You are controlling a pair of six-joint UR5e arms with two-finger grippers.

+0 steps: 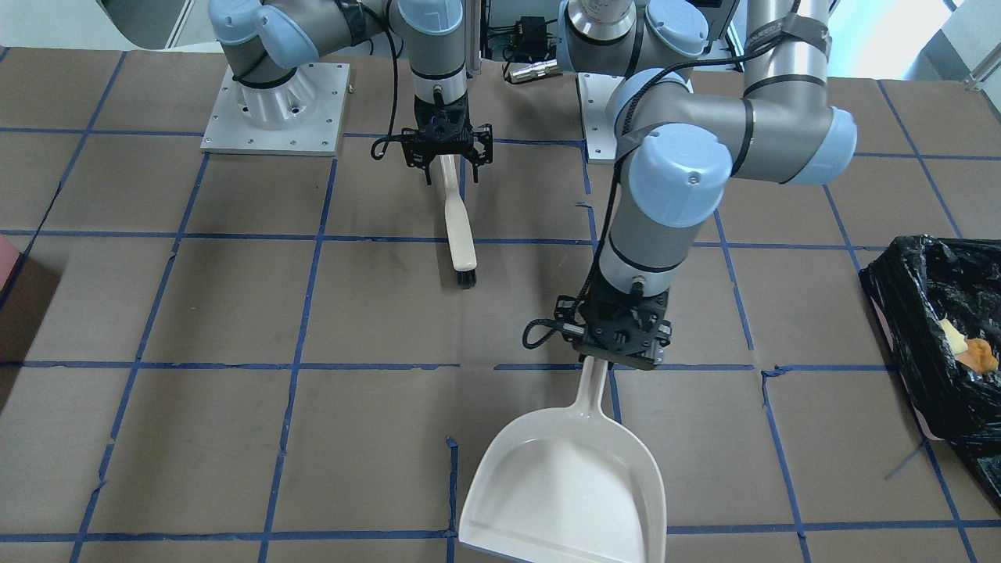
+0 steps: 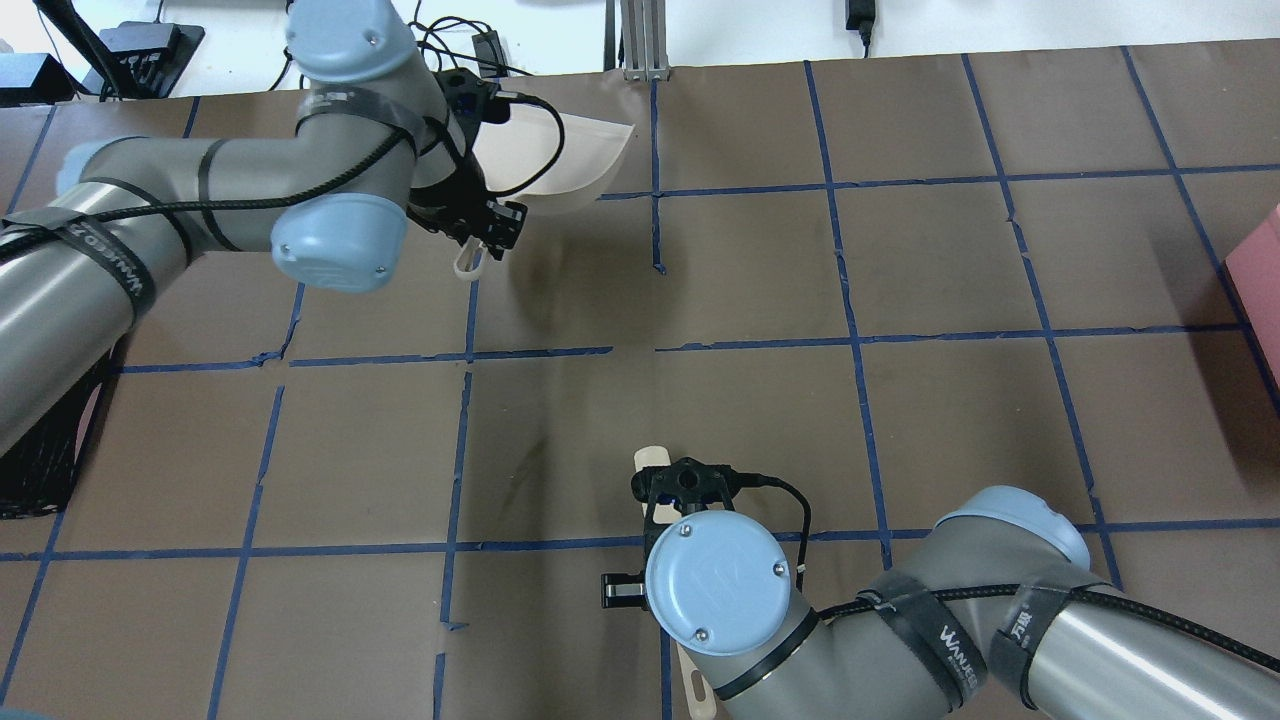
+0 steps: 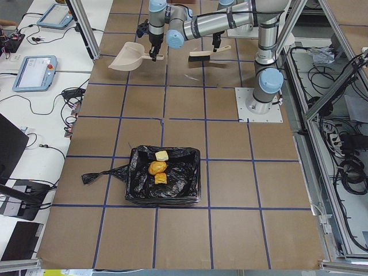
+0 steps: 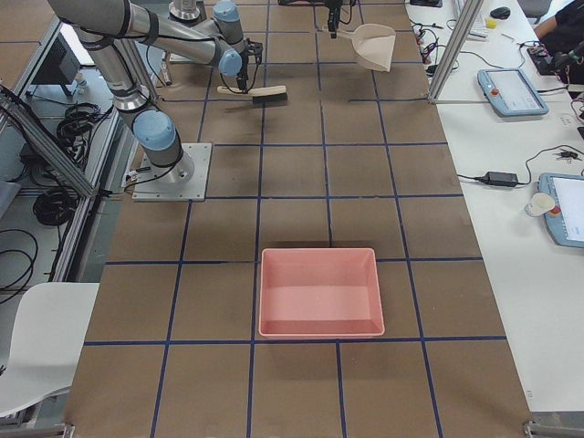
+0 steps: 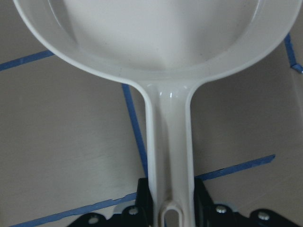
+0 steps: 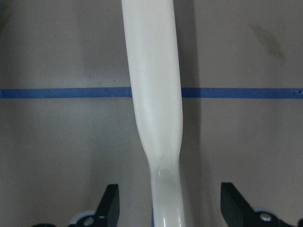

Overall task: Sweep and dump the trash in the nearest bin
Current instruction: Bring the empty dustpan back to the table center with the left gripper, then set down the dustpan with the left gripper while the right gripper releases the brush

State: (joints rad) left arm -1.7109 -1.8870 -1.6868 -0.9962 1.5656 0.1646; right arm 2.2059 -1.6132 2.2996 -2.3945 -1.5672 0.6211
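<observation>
My left gripper [image 1: 618, 356] is shut on the handle of a cream dustpan [image 1: 571, 477], which looks empty and is held above the table; the handle shows between the fingers in the left wrist view [image 5: 168, 156]. My right gripper [image 1: 446, 152] is open, with its jaws standing wide on both sides of the cream brush handle [image 6: 151, 94] without touching it. The brush [image 1: 460, 234] has black bristles at its far end. The black-bagged bin [image 3: 164, 181] holds the three trash lumps: a pale yellow one [image 3: 161, 155] and two orange-tan ones [image 3: 157, 167]. The bin also shows at the right edge of the front view [image 1: 938, 328].
A pink tray [image 4: 319, 290] with no bag stands on the robot's right side of the table and shows at the overhead view's right edge [image 2: 1262, 262]. The brown table has a blue tape grid [image 1: 313, 363]. The two arm bases [image 1: 274, 109] stand at the back.
</observation>
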